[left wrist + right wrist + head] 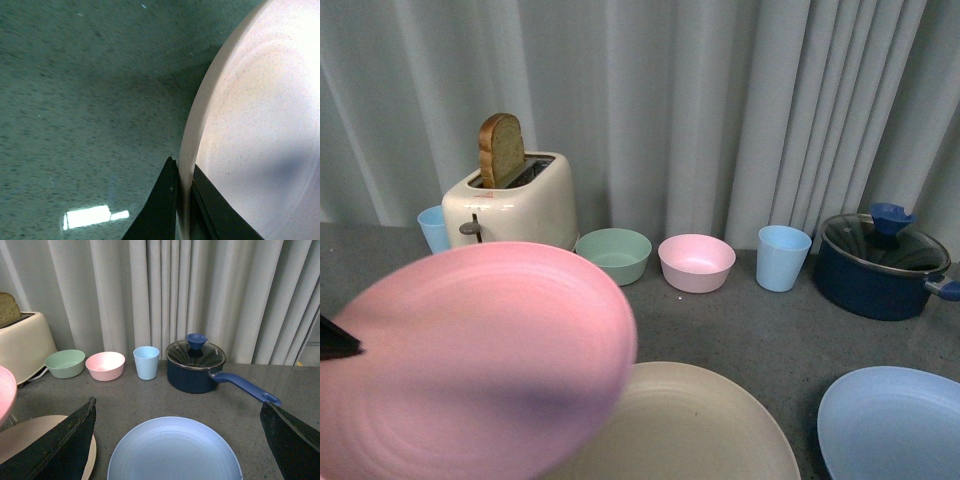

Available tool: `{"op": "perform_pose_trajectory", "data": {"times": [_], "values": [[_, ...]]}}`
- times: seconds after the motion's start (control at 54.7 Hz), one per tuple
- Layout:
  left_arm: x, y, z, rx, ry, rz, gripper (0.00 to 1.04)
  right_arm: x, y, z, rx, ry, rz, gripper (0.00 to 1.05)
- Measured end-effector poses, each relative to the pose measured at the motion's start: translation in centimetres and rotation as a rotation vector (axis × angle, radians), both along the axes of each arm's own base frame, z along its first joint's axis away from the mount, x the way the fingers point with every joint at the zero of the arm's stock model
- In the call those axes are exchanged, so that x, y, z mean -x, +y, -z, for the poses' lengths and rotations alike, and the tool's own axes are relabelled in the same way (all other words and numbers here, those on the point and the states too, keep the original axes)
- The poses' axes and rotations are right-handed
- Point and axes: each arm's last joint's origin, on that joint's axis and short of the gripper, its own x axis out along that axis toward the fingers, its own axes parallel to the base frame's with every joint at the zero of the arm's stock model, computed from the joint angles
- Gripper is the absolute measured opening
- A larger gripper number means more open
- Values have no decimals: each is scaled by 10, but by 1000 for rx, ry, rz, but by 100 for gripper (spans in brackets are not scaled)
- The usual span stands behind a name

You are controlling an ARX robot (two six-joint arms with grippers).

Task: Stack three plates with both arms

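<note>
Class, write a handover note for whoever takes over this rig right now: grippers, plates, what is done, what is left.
Left gripper: shut on the pink plate at its rim; plate lifted, tilted.
Right gripper: open, empty, near the light blue plate.
Beige plate and light blue plate lie apart on the table.
Done: pink plate picked up.
Left: nothing stacked yet; probably set pink on beige, then add blue.

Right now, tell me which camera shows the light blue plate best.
The right wrist view: the light blue plate shows nearly whole, unobstructed. The front view crops the plate at the frame's corner. The left wrist view does not show it.
</note>
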Motion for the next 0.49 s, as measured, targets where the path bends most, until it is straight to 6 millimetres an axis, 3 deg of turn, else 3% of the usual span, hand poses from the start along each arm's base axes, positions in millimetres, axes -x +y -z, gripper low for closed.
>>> {"op": "perform_pose_trajectory", "data": {"times": [0.256, 0.494], "values": [[0, -59, 4, -29, 16, 39, 4, 0, 0, 0, 0, 0, 0, 97], [0, -90, 27, -91, 79, 41, 4, 0, 0, 0, 0, 0, 0, 97]]}}
